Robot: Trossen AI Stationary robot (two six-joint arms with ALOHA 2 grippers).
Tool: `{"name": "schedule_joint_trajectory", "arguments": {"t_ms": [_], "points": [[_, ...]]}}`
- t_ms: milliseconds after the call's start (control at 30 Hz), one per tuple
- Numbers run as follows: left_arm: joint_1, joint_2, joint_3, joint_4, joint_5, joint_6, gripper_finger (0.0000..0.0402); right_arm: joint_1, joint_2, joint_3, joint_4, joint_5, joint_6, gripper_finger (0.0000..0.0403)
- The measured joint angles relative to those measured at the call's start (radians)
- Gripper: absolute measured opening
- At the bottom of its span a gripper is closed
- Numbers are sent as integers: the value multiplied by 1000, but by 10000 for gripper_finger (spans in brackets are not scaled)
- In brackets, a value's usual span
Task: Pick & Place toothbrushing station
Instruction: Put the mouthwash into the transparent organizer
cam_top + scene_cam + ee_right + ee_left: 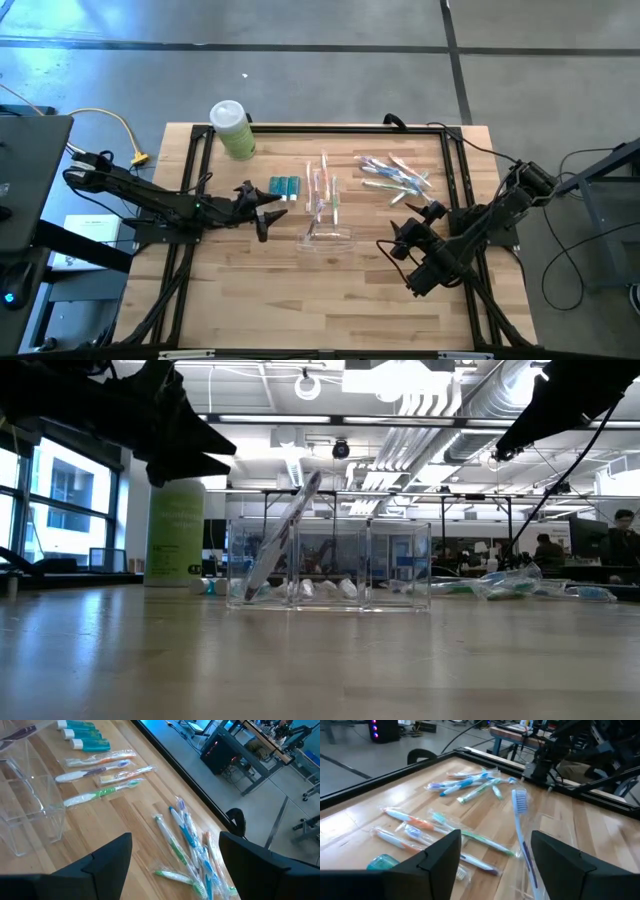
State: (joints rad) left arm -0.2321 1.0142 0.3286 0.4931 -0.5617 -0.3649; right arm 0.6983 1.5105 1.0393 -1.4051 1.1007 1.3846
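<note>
A clear plastic holder point(328, 238) point(330, 565) stands at the table's middle. A blue toothbrush point(283, 542) point(522, 837) leans in its left compartment, head up, lower end on the holder's floor. Several wrapped toothbrushes point(325, 190) point(100, 775) lie flat just beyond the holder. Another heap of them point(395, 175) point(190, 845) lies at the far right. My left gripper point(265, 207) point(492, 860) hovers open left of the holder, pointing at it, and touches nothing. My right gripper point(400, 242) point(175, 862) waits open to the holder's right, above the table.
Teal toothpaste tubes point(285, 185) point(82, 735) lie left of the loose toothbrushes. A green bottle with a white cap point(232, 130) point(175, 530) stands at the far left corner. A black frame point(330, 128) runs along the table's edges. Bare wood lies on the near side.
</note>
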Motion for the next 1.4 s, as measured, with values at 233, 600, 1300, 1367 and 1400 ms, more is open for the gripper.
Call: {"name": "schedule_joint_trajectory", "arguments": {"t_ms": [233,600,1300,1367,1400], "points": [[16,0,0,-9,1,-154,249,0,0,0,-1,0,0,291],[65,0,39,-241,-24,-231,249,0,0,0,-3,10,-1,291],[172,20,40,-584,-38,-607,249,0,0,0,-2,29,-1,291],[183,44,40,-573,-35,-609,249,-1,0,0,-2,34,-1,291],[189,62,42,-568,-31,-609,249,-1,0,-1,-1,35,-1,291]]}}
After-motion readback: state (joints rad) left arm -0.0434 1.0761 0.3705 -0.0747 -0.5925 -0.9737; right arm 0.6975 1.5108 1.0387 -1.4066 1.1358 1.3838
